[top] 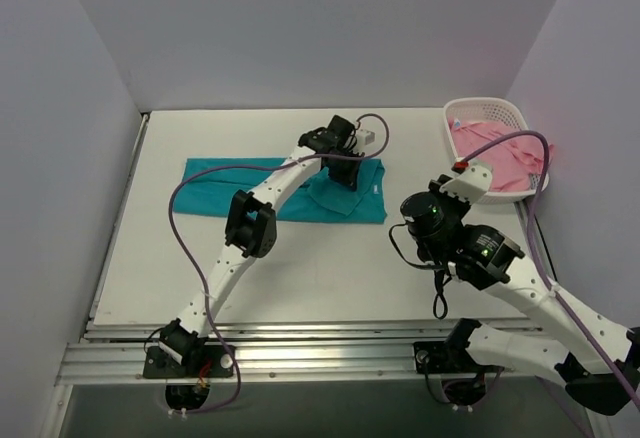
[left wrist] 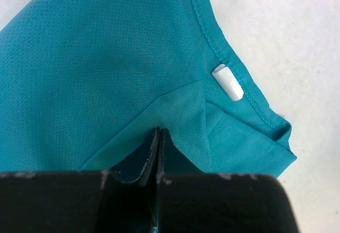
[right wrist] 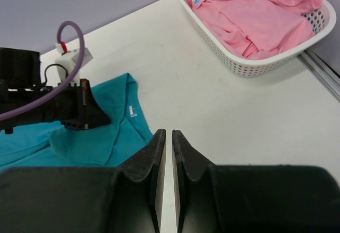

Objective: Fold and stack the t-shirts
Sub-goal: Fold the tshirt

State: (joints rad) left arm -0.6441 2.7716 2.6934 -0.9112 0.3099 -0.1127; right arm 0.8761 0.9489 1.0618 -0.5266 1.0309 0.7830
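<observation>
Elbow raised, left hand (left wrist: 160,133) pinches teal t-shirt (left wrist: 95,57) fold; right hand (right wrist: 166,135) hovers closed, empty.

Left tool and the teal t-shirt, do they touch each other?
Touching. The left wrist view shows the left tool shut, its tips pinching a raised fold of the teal t-shirt.

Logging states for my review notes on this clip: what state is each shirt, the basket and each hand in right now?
teal t-shirt: lying on the table, one flap pinched by the left hand.
pink t-shirt: crumpled in the basket, unfolded.
basket: upright at the table's far right corner.
left hand: shut on the teal t-shirt.
right hand: shut, empty, above the table.
</observation>
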